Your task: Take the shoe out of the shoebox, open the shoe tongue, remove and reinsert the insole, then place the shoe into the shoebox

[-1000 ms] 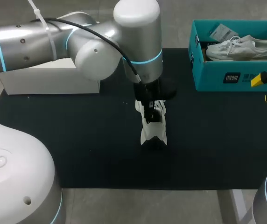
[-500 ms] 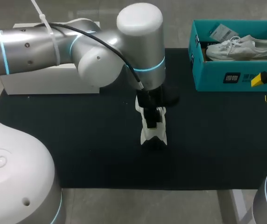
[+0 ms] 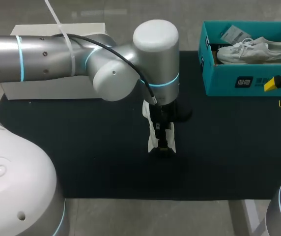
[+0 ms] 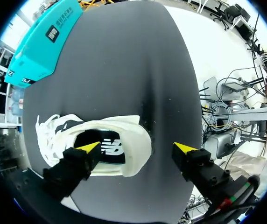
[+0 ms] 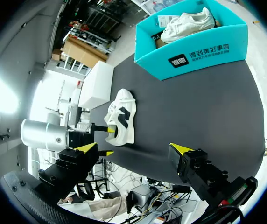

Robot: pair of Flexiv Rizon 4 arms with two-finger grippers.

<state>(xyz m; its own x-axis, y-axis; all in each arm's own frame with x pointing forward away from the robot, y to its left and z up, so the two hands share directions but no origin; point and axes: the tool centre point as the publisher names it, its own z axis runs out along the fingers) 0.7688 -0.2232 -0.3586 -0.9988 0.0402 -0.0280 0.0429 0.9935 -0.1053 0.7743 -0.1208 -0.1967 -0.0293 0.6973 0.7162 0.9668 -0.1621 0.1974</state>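
White sneaker sits mid-mat on the bench, opening up and apart from everything else. The insole shows in the opening, so it looks seated.

Left pincer is released directly over the heel end. One yellow tip is over the opening, the other hangs off past the heel, over bare black mat. Nothing is gripped.

Risks, my read:
- Closing from here probably clamps the heel wall rather than the insole, so any lift takes the whole shoe.
- The tip at the opening could catch the collar and tip or skid the shoe, since nothing is pinning it down.
- Right pincer is released, empty and well apart from the sneaker, so it gives no bracing.

Room:
- There's open mat on all sides of the sneaker, most of it to the left and right.
- Teal shoebox is at the far right corner with a second white shoe already inside, so the return slot is tight.
- Right pincer is parked near the right edge of the mat, away from the shoebox.
- White box sits under the left arm's forearm, so watch it when retracting.
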